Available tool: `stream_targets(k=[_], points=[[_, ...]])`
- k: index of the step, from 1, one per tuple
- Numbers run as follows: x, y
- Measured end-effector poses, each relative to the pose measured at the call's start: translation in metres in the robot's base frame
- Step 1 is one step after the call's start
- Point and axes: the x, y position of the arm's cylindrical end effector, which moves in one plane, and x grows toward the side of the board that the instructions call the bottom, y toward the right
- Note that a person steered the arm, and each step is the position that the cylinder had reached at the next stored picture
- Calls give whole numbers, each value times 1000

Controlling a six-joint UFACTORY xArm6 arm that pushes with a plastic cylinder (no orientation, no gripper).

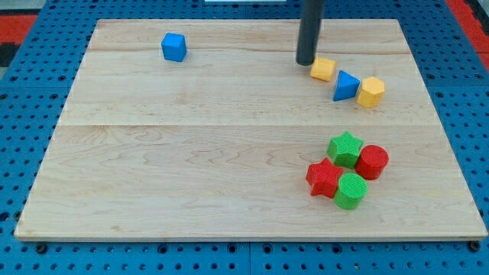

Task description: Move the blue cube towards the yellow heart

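The blue cube sits near the view's top left of the wooden board. A yellow block that looks like the heart lies at the top right. My tip stands just left of that yellow block, almost touching it, and far to the right of the blue cube. A blue triangular block and a yellow hexagonal block lie just right of the heart.
A cluster sits at the lower right: a green star, a red cylinder, a red star and a green cylinder. The board rests on a blue pegboard.
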Motion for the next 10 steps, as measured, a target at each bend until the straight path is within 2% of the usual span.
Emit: stream_targets(k=[1,2,4,5,6,7,9,10], points=[[0,25],[-5,-49],[0,-232],[-7,-301],[-41,-284],[-51,-242],[36,-93],[6,-108]])
